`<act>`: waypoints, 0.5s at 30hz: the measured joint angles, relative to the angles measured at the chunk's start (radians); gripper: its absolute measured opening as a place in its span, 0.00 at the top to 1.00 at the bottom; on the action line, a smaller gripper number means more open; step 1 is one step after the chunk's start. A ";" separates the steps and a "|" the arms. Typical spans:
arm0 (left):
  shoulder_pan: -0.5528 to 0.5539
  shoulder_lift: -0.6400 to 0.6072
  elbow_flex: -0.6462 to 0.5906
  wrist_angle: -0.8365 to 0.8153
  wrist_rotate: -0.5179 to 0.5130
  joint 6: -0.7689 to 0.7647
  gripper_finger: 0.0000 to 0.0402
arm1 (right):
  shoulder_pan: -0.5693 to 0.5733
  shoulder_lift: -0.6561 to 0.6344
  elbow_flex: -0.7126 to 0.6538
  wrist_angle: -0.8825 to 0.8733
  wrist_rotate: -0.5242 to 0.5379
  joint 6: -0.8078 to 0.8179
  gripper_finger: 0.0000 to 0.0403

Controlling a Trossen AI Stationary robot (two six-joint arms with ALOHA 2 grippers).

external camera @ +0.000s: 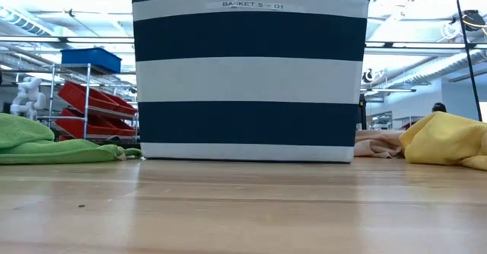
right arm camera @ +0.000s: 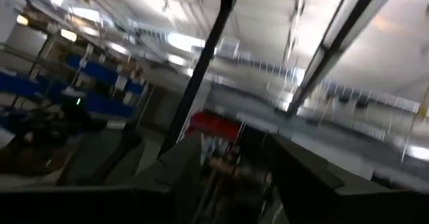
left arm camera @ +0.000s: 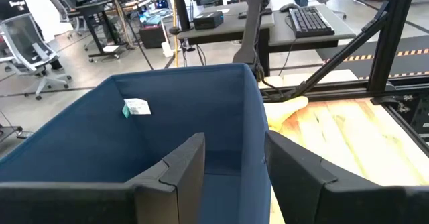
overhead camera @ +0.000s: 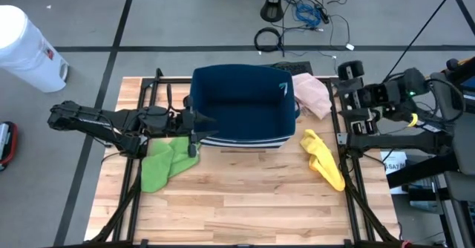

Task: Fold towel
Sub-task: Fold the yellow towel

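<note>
A light wooden table (overhead camera: 245, 203) is filling the lower centre of the high view, standing on a grey floor with cables trailing along the top edge and a white bin (overhead camera: 26, 49) sitting at the upper left. A navy and white striped basket (overhead camera: 241, 103) is standing in the upper middle of the table. The green towel (overhead camera: 165, 159) is lying crumpled just left of the basket's lower left corner, in the left centre of the frame. A yellow cloth (overhead camera: 323, 157) is resting right of centre, and a pink cloth (overhead camera: 313, 93) is lying against the basket's right side near the upper right.

The left gripper (overhead camera: 199, 133) is reaching in from the left and straddling the basket's front wall: in the left wrist view its fingers (left arm camera: 184, 170) are standing on either side of the blue fabric, partly spread, with a small gap showing, so they are not visibly pinching it. It is holding nothing else.

The right gripper (right arm camera: 231, 174) is moving over the table's right edge at the upper right of the high view, pointing up toward the ceiling, its fingers standing apart and empty.
</note>
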 joint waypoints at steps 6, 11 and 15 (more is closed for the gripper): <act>0.000 0.000 0.000 0.001 0.000 0.005 0.59 | 0.000 -0.005 0.003 -0.382 0.001 -0.075 0.60; 0.000 0.001 0.000 0.022 0.000 0.041 0.59 | 0.000 0.071 0.001 -0.461 -0.002 -0.116 0.60; 0.000 0.001 0.000 0.121 0.000 0.050 0.59 | 0.023 0.160 -0.001 -0.414 -0.002 -0.103 0.60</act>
